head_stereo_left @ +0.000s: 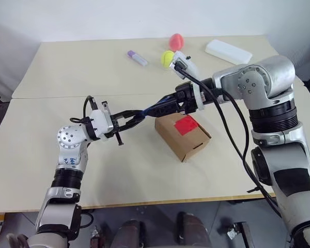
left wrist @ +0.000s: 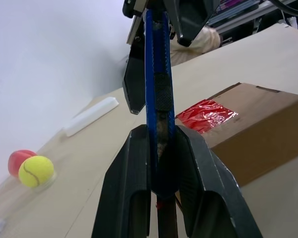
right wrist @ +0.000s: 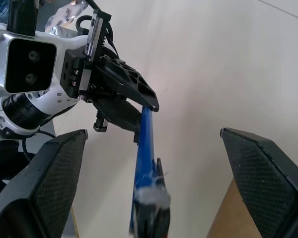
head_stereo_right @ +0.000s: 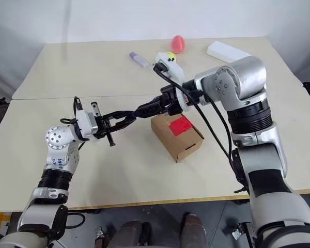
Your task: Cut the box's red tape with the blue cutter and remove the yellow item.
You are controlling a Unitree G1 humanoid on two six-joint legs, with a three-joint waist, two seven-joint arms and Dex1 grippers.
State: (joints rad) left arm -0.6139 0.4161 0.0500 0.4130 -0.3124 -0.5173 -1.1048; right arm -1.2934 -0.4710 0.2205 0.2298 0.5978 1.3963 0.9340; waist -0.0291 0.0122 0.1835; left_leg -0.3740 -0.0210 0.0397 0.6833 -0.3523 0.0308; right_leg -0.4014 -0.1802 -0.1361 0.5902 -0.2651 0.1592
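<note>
The blue cutter [head_stereo_left: 154,109] hangs above the table [head_stereo_left: 43,160], its long axis running from the left gripper [head_stereo_left: 130,119] up toward the right gripper [head_stereo_left: 170,105] — slightly tilted, far end higher. The left gripper's 2 fingers are clamped on the cutter's near end. The right gripper's fingers [right wrist: 268,173] stand wide, 1 on either side of the far end, not touching it. The box [head_stereo_left: 182,135] sits just below and beside the right gripper — its red tape [head_stereo_left: 186,124] faces up.
</note>
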